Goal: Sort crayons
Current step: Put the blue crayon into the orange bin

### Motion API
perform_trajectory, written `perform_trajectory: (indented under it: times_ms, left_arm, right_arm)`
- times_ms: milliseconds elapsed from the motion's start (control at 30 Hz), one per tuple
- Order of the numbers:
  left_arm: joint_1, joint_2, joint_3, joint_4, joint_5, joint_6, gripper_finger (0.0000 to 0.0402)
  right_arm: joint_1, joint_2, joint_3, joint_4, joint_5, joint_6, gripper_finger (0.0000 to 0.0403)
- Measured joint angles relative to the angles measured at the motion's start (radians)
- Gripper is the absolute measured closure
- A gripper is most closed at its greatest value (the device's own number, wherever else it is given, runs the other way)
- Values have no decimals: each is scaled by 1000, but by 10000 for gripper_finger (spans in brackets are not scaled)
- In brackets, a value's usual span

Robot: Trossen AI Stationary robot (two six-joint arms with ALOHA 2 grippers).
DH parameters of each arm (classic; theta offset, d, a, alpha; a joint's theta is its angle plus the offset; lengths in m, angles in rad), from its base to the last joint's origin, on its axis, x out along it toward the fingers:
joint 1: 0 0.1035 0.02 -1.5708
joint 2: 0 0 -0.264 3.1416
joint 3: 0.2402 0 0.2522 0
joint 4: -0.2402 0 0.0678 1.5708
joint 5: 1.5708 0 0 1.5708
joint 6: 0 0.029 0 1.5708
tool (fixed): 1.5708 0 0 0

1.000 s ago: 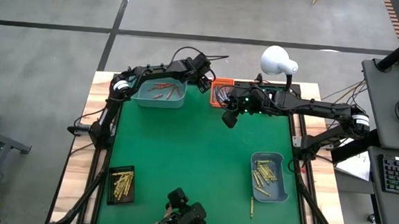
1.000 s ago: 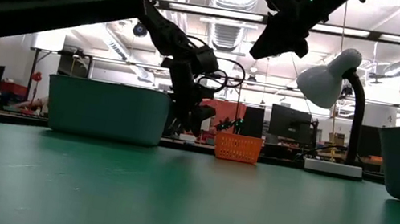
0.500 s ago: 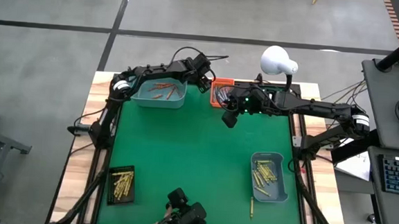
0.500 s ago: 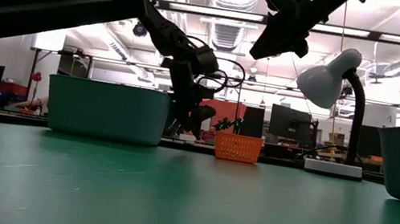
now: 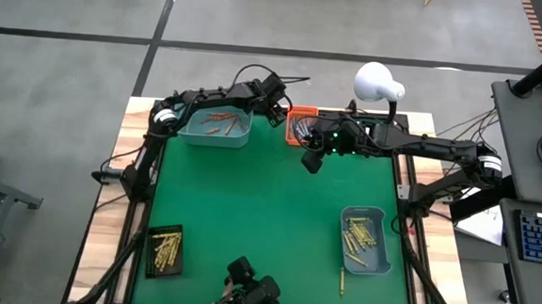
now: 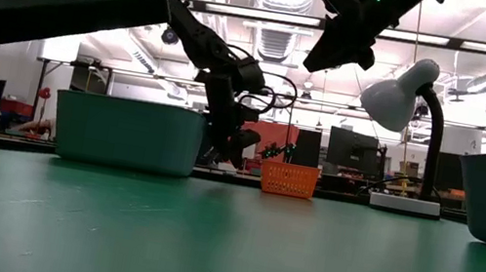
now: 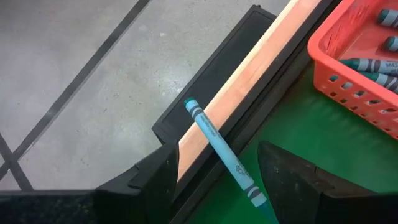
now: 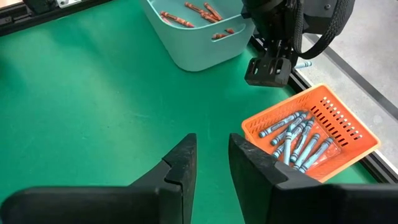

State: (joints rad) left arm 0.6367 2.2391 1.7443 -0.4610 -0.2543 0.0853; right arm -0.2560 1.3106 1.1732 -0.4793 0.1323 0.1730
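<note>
Almost nothing is changing since the earlier frames: the left pincer (image 5: 280, 112) is still hanging just beside the orange basket (image 8: 323, 127), open around a blue crayon (image 7: 221, 149) at its lower end, presumably lining up to grab it and drop it among the blue crayons there. The right pincer (image 8: 211, 163) is waiting mostly closed over the bench (image 5: 249, 207).

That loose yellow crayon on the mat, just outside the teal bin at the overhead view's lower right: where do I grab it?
Probably at mid-length, coming straight down. The yellow crayon lies flat on the green mat, its long axis running away from the teal bin, whose corner is by one end. Set the fingers across its thin width; both long sides look free.
</note>
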Motion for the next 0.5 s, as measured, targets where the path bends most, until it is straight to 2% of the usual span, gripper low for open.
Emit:
perform_trajectory:
  times_ms: [500]
  left_arm:
    - [0,0,0,1,0,-1,201]
  right_arm:
    - [0,0,0,0,0,0,313]
